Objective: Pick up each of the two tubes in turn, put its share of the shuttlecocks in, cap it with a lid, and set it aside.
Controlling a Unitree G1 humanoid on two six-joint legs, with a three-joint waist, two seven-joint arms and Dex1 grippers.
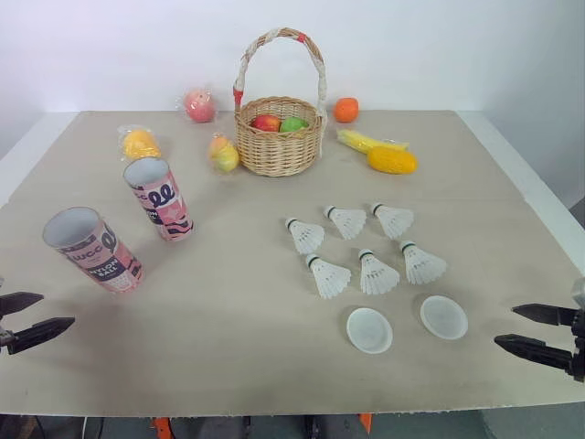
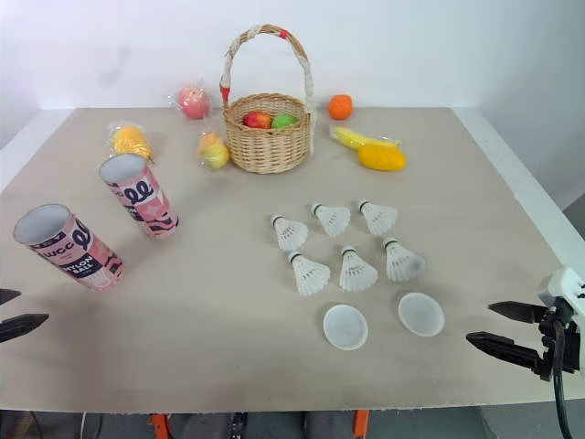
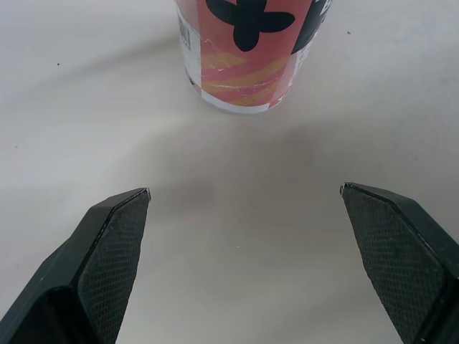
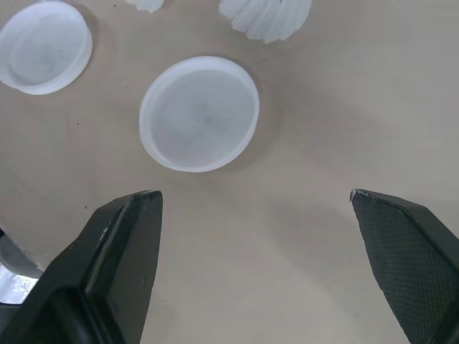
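Two pink patterned tubes stand open-topped and upright on the left of the table: the nearer tube (image 1: 91,249) and the farther tube (image 1: 158,198). Several white shuttlecocks (image 1: 362,245) lie in two rows right of centre. Two white lids (image 1: 369,329) (image 1: 444,316) lie in front of them. My left gripper (image 1: 26,319) is open at the front left edge, in front of the nearer tube (image 3: 247,50), holding nothing. My right gripper (image 1: 535,331) is open at the front right, just right of the lids (image 4: 199,112) (image 4: 44,46), also empty.
A wicker basket (image 1: 279,137) with fruit stands at the back centre. Around it lie a peach (image 1: 199,105), an orange (image 1: 345,110), a yellow bagged fruit (image 1: 139,144), a pear-like fruit (image 1: 223,154) and corn with a yellow fruit (image 1: 382,154). Table edges run close to both grippers.
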